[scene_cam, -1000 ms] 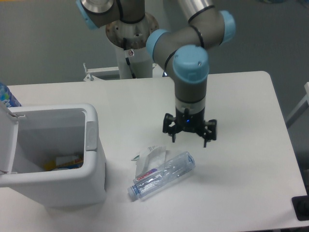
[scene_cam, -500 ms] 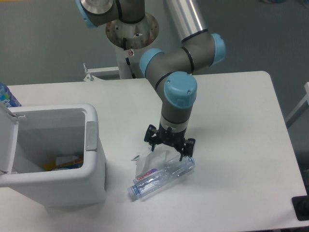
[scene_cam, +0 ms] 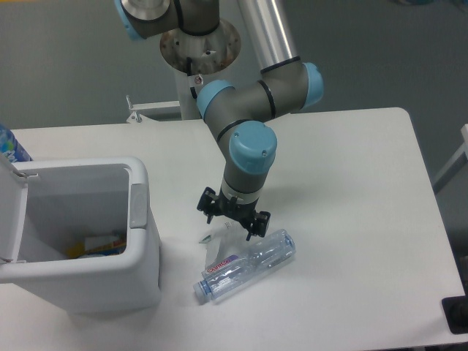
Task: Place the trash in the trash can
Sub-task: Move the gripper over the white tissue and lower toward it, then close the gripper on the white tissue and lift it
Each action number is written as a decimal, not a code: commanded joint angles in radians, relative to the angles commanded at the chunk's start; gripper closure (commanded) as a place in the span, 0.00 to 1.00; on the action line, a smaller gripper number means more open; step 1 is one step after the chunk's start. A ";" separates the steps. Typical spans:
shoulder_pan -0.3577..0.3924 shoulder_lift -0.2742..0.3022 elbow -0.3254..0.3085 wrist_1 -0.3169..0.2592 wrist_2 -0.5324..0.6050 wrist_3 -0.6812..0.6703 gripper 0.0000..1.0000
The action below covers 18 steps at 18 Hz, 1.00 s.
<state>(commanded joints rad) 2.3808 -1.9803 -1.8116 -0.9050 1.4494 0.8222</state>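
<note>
A crushed clear plastic bottle [scene_cam: 245, 265] with a red-and-white label lies on its side on the white table. A small crumpled white wrapper [scene_cam: 219, 238] lies just behind its left half. My gripper [scene_cam: 232, 225] is open and hangs directly over the wrapper, its fingers straddling it, and covers only its back end. The white trash can [scene_cam: 80, 234] stands at the left with its lid swung open and a grey push tab [scene_cam: 137, 206] on its right rim; some items lie inside.
A blue-patterned bottle [scene_cam: 10, 146] peeks out behind the can at the far left edge. The arm's base column [scene_cam: 197, 80] stands at the back of the table. A dark object [scene_cam: 456, 314] sits at the lower right corner.
My gripper has moved left and forward, from right of and behind the bottle to over the wrapper. The bottle, wrapper and can have not moved.
</note>
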 joint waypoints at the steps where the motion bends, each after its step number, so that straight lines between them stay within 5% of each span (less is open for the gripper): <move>1: -0.003 -0.006 0.003 0.000 0.018 0.000 0.06; 7: -0.011 -0.028 0.003 0.000 0.077 0.023 0.12; 8: -0.011 -0.028 0.003 0.000 0.089 0.029 0.18; 10: -0.011 -0.028 0.003 0.000 0.104 0.031 0.51; 12: -0.011 -0.026 0.003 0.000 0.112 0.032 0.73; 14: -0.011 -0.023 0.003 0.000 0.112 0.035 0.88; 18: -0.009 -0.014 0.000 -0.009 0.123 0.067 0.99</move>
<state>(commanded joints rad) 2.3715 -1.9942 -1.8116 -0.9142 1.5722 0.8897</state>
